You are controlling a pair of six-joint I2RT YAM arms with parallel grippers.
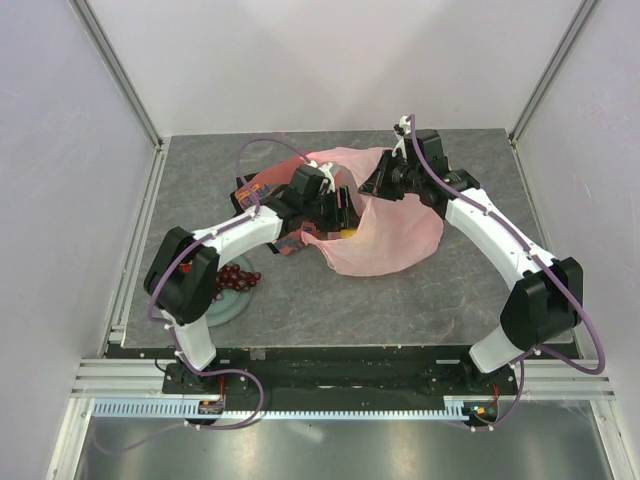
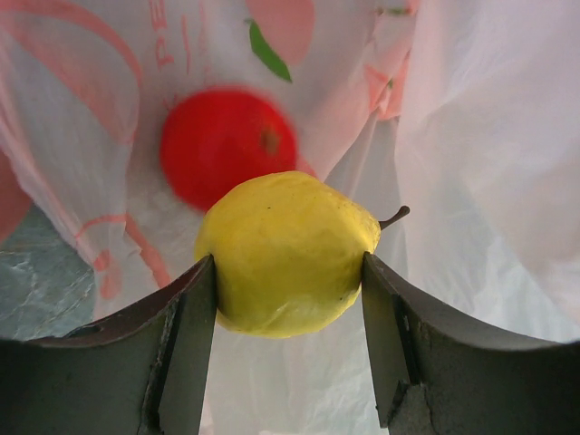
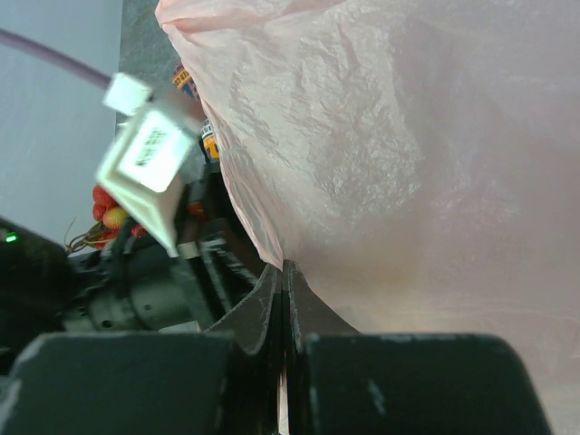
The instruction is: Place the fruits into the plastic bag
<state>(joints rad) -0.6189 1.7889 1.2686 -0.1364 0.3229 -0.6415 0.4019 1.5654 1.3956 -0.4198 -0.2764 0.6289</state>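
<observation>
My left gripper (image 2: 288, 263) is shut on a yellow lemon-like fruit (image 2: 285, 254) with a short stem; both fingers press its sides. It hangs inside the translucent pink plastic bag (image 2: 489, 136). A red apple (image 2: 227, 145) shows blurred just beyond it against the bag's film. From above, the left gripper (image 1: 345, 215) reaches into the bag's (image 1: 390, 235) open mouth, and the yellow fruit (image 1: 347, 233) shows through. My right gripper (image 3: 285, 272) is shut on the bag's (image 3: 408, 154) edge and holds it up. Dark purple grapes (image 1: 235, 278) lie on the plate at the left.
The pale green plate (image 1: 225, 308) sits beside the left arm's base. A red printed cloth (image 1: 255, 188) lies behind the left arm. Small red strawberry-like pieces (image 3: 107, 204) show past the left arm in the right wrist view. White walls enclose the grey table (image 1: 400, 300).
</observation>
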